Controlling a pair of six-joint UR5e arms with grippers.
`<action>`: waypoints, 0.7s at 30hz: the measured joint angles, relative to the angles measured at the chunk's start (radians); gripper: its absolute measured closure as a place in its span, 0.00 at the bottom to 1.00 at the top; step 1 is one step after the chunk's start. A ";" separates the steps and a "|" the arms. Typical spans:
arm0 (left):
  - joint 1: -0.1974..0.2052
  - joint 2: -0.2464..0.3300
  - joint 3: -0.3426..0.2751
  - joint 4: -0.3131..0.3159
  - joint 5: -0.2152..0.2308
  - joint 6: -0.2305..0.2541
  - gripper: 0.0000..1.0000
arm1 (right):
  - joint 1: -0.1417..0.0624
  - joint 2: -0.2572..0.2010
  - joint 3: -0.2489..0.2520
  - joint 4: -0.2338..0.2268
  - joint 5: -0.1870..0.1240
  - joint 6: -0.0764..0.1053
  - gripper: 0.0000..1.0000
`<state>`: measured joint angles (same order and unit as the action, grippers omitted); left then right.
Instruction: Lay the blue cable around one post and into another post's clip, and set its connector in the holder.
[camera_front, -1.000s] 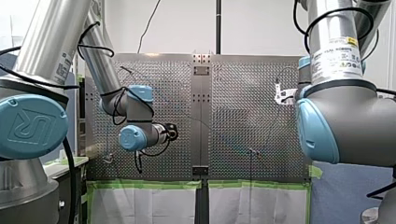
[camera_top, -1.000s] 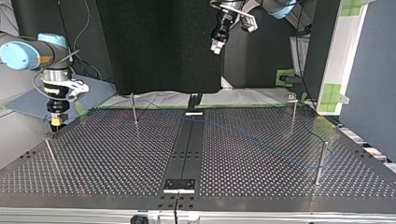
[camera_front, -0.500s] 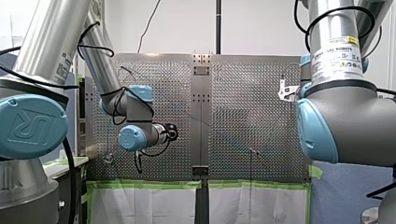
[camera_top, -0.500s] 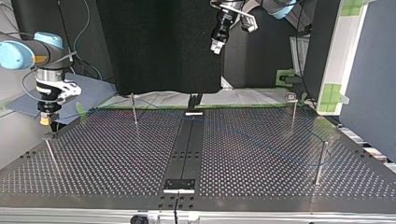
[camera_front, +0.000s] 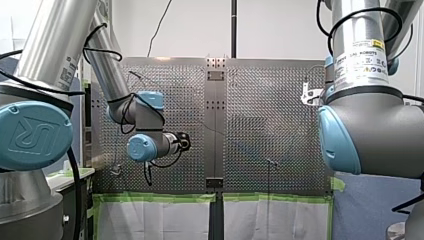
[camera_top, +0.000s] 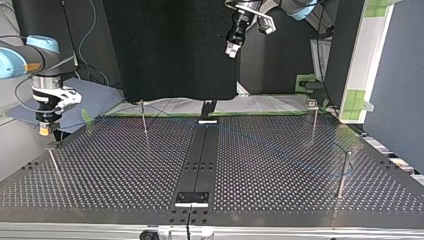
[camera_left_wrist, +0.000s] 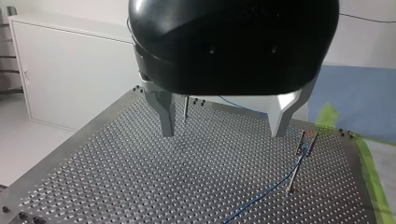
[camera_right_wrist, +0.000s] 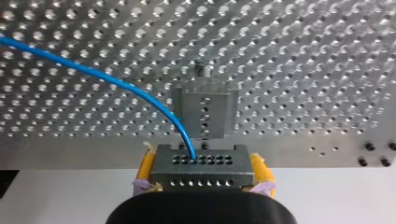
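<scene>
R wrist view: right gripper (camera_right_wrist: 201, 173) is clenched on the grey connector (camera_right_wrist: 201, 167), w/ yellow pads (camera_right_wrist: 147, 169) pressed against both its ends. The blue cable (camera_right_wrist: 93, 72) enters the connector's holed face and arcs away over the perforated table (camera_right_wrist: 303, 56). The holder (camera_right_wrist: 201, 111), a grey bracket, stands just ahead of the connector nr the table edge. The connector isn't in it, and a gap shows btw them.

Top view: the same gripper (camera_top: 45, 130) sits at mid-left of the frame, low over the table's left rim. The left gripper (camera_top: 231, 48) hangs at upper centre, well above the table and well apart from the connector. The cable is only a faint blue line across the right half of the plate.

L wrist view: its fingers (camera_left_wrist: 166, 114) are spread wide w/ nothing btw them. Ahead of the gripper and off to one side stands a thin clip post (camera_left_wrist: 295, 170). The cable runs across the plate and up to the clip at the post's top.
</scene>
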<state>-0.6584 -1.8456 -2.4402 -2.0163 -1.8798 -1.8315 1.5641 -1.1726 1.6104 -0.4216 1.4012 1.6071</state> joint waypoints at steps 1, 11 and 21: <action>0.000 0.000 0.000 -0.001 0.000 0.000 0.02 | -0.002 0.003 0.000 0.002 -0.004 0.000 1.00; 0.000 0.000 0.000 -0.019 0.000 0.000 0.02 | -0.023 0.030 -0.016 0.008 -0.052 0.002 1.00; 0.000 0.001 0.000 -0.024 0.007 0.000 0.02 | -0.050 0.032 -0.041 0.018 -0.112 0.014 1.00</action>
<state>-0.6585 -1.8448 -2.4404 -2.0403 -1.8729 -1.8313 1.5144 -1.1410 1.5693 -0.4038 1.2894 1.6213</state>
